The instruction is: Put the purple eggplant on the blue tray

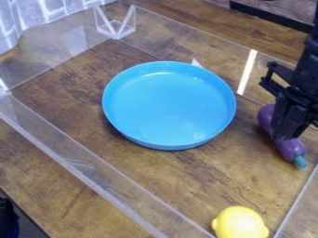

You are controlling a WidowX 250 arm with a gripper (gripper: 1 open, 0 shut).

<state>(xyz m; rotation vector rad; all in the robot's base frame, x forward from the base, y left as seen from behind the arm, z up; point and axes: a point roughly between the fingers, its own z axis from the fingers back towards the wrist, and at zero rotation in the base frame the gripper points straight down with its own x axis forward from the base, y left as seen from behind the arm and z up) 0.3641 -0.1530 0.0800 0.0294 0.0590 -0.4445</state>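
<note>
The purple eggplant [291,147] lies at the right edge of the wooden table, its teal stem tip pointing to the near right. My black gripper [289,128] is above its middle, with the fingers shut but not holding it. Part of the eggplant shows on either side of the fingers. It still rests on the wood. The blue tray [134,127], a large round shallow dish, sits in the middle of the table, left of the gripper, with nothing in it.
A round yellow lemon [240,224] sits at the near right. Clear acrylic walls [74,160] fence the table on all sides. A small clear stand [115,20] is at the far left.
</note>
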